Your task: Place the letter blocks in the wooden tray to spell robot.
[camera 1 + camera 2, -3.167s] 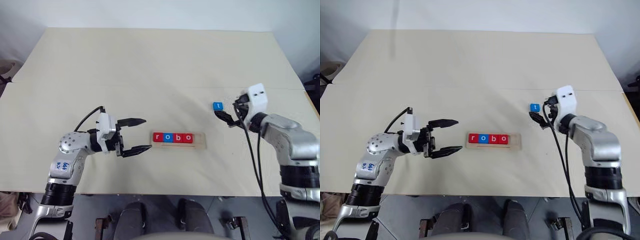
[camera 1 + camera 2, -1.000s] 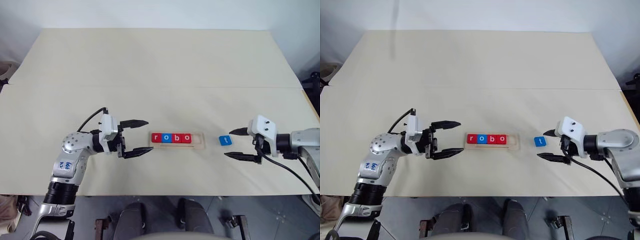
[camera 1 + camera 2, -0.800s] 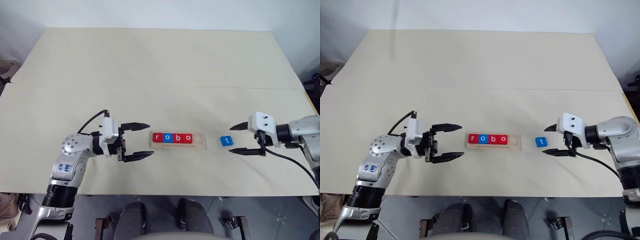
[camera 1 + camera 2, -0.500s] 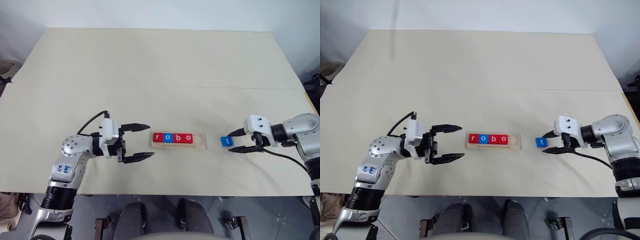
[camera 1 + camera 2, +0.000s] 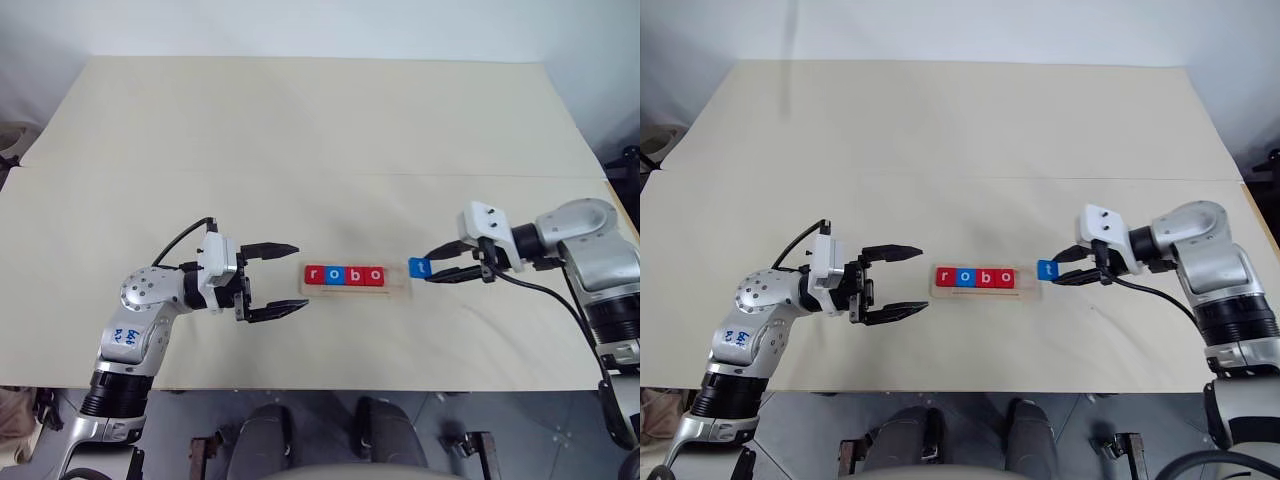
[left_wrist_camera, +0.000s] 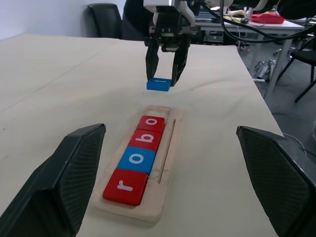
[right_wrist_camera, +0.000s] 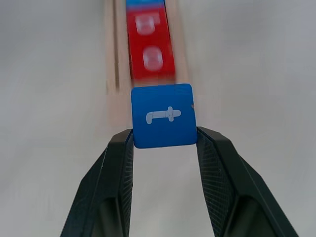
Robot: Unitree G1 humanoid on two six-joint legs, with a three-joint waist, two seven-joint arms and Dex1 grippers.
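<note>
1. Right wrist view: the blue t block (image 7: 163,116) is seen clamped by its two side edges between the black fingers (image 7: 116,182) of the right gripper (image 5: 432,270), just short of the open end of the wooden tray (image 5: 402,290).
2. Four blocks, red r (image 5: 316,275), blue o (image 5: 336,275), red b (image 5: 355,275) and red o (image 5: 375,275), are already seated side by side in the tray, leaving one bare slot at its right end.
3. The t block appears lifted slightly above the desk (image 5: 320,140), near the tray's right end; whether it touches the tray cannot be told.
4. The step in hand is judged to be the seating of the last letter. It would best be done by keeping the block level, lining its edges up with the red o, lowering it into the bare slot, and only then parting the jaws.
5. The letter should be kept facing up and turned the same way as its neighbours, so that the word reads properly.
6. A nudge against the red o is the likely risk, since the row could be pushed along.
7. The t block is a small flat rounded square, blue, with a white lowercase letter.
8. The left gripper (image 5: 283,280) is held with jaws spread wide and empty, just beyond the tray's left end.
</note>
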